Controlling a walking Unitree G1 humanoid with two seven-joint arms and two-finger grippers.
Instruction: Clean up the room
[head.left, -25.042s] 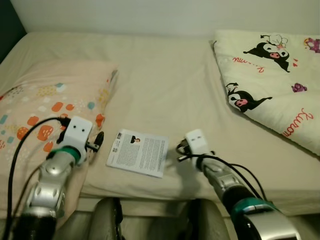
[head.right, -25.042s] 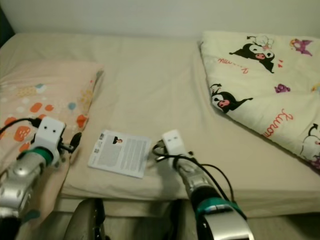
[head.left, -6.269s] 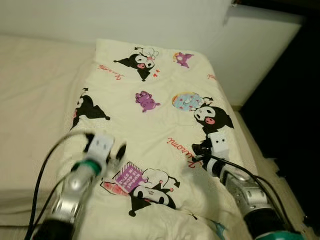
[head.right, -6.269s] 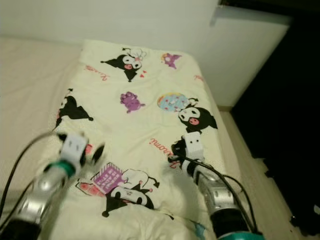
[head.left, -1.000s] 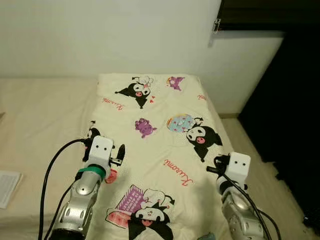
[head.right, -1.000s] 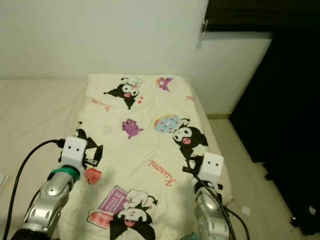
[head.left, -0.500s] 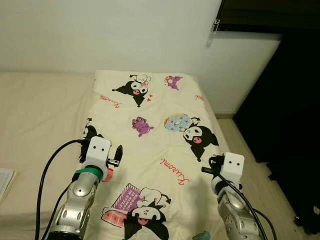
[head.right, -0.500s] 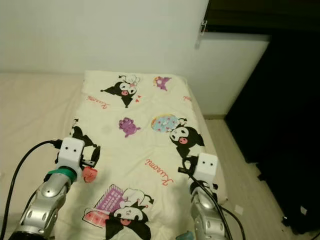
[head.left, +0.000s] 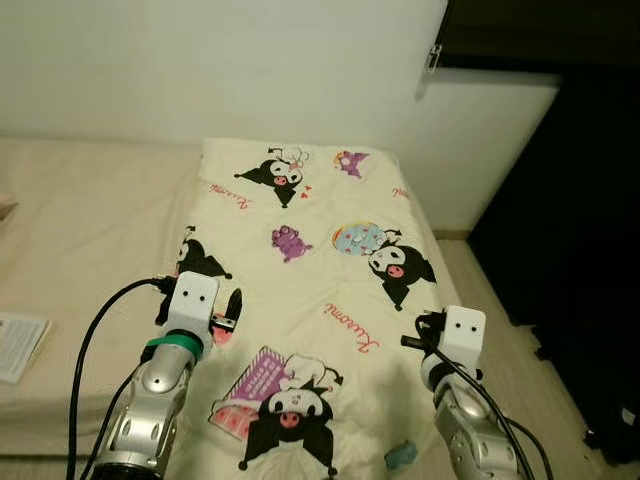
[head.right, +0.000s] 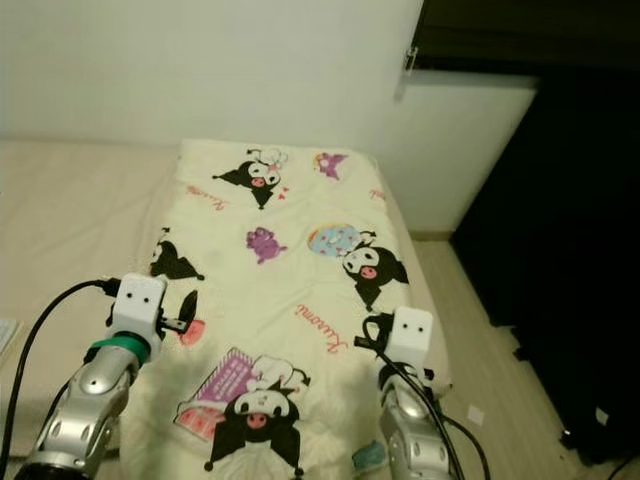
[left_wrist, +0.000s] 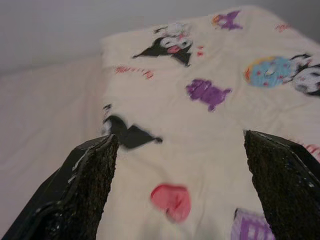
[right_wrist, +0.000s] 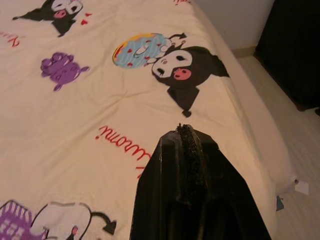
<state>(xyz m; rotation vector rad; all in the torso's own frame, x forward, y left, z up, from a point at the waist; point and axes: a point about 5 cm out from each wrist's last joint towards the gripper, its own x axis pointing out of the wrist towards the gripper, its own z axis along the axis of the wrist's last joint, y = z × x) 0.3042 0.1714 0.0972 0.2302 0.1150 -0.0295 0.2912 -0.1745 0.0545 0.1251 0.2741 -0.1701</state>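
You are standing at the side of the bed (head.left: 90, 220), looking down at a cream blanket (head.left: 310, 260) printed with cartoon figures, which lies across the middle of the frame from the wall at the top to the near edge at the bottom. My guess is that the step in hand is straightening this blanket as part of tidying the room. Nothing is gripped yet.

Your left gripper (head.left: 226, 312) hovers over the blanket's left edge in the lower left of the head view; in its wrist view the two fingers (left_wrist: 90, 185) stand wide apart with nothing between them. Your right gripper (head.left: 412, 338) hangs over the blanket's right side in the lower right. In its wrist view the fingers (right_wrist: 186, 165) are pressed together and hold nothing.

The next move probably calls for parting the right fingers, then lowering both grippers to pinch the cloth at the near edge, where it looks a little rumpled.

At the far left edge of the frame a leaflet (head.left: 20, 345) lies on the bare sheet, well apart from the blanket, and it may also need putting away. To the right the bed drops off to the floor beside a dark area, so mind your footing there.
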